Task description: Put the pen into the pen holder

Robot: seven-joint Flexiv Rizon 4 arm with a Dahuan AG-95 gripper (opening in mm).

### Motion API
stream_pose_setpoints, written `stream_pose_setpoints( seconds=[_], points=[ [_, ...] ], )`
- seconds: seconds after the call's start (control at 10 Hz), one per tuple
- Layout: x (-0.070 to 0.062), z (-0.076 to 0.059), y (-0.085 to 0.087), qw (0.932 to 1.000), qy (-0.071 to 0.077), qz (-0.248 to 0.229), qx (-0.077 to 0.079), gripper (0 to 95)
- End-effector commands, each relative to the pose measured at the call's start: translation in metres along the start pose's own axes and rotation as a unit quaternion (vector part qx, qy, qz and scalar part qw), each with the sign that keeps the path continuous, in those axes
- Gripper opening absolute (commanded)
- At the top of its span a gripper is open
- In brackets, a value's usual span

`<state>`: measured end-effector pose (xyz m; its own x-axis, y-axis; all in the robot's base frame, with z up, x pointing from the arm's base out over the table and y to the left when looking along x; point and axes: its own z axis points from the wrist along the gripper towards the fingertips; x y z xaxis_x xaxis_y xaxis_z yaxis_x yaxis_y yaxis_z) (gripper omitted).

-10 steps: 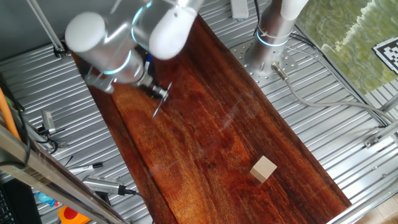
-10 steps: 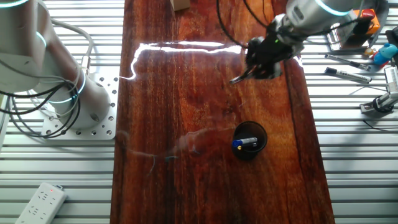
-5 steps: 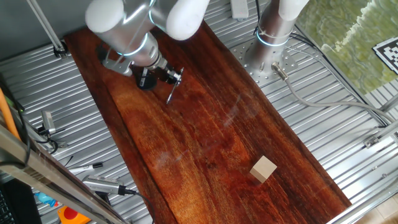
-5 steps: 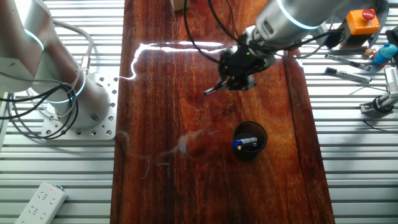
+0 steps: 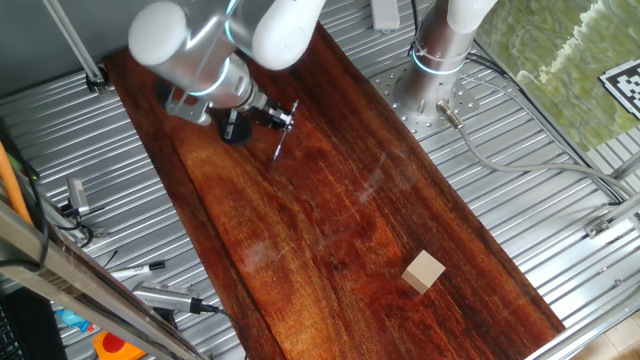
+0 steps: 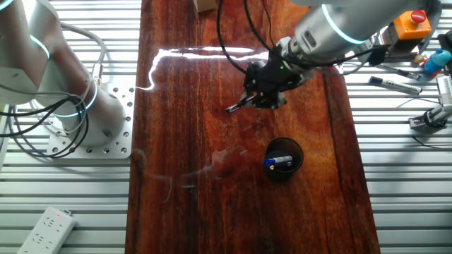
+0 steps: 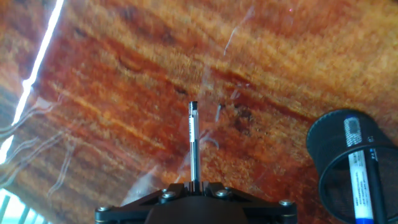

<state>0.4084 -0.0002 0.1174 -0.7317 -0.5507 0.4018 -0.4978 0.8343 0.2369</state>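
My gripper (image 6: 258, 96) is shut on the slim dark pen (image 6: 236, 106) and holds it above the wooden table top (image 6: 183, 141). The pen sticks out from between the jaws with its silvery tip pointing away in the hand view (image 7: 194, 140). The black round pen holder (image 6: 283, 159) stands on the table just beside and below the gripper, with a blue pen (image 6: 280, 163) in it. In the hand view the holder (image 7: 341, 146) is at the lower right, apart from the pen. In one fixed view the gripper (image 5: 279, 120) holds the pen (image 5: 277, 149), and the arm partly hides the holder (image 5: 233, 129).
A tan wooden cube (image 5: 424, 271) lies far down the table. Markers (image 6: 394, 85) and an orange button box (image 6: 412, 21) lie on the ribbed metal beside the table. A second arm's base (image 6: 70, 99) and a power strip (image 6: 45, 228) are on the other side.
My gripper has carried the pen from the table's edge toward its middle, nearer the pen holder. The move has slowed in the last half second.
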Motion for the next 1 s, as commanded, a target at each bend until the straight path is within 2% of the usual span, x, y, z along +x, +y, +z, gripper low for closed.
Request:
stream_pose_setpoints(
  seconds=[0.1, 0.4, 0.8, 1.0],
  points=[
    [0.003, 0.002, 0.001, 0.9999, -0.013, -0.002, 0.006, 0.0],
    [0.002, 0.002, 0.001, 0.9999, -0.013, -0.002, 0.009, 0.0],
    [-0.019, -0.017, -0.019, 0.9998, -0.009, -0.012, 0.015, 0.0],
    [-0.019, -0.017, -0.02, 0.9997, -0.013, -0.017, 0.014, 0.0]
  ],
)
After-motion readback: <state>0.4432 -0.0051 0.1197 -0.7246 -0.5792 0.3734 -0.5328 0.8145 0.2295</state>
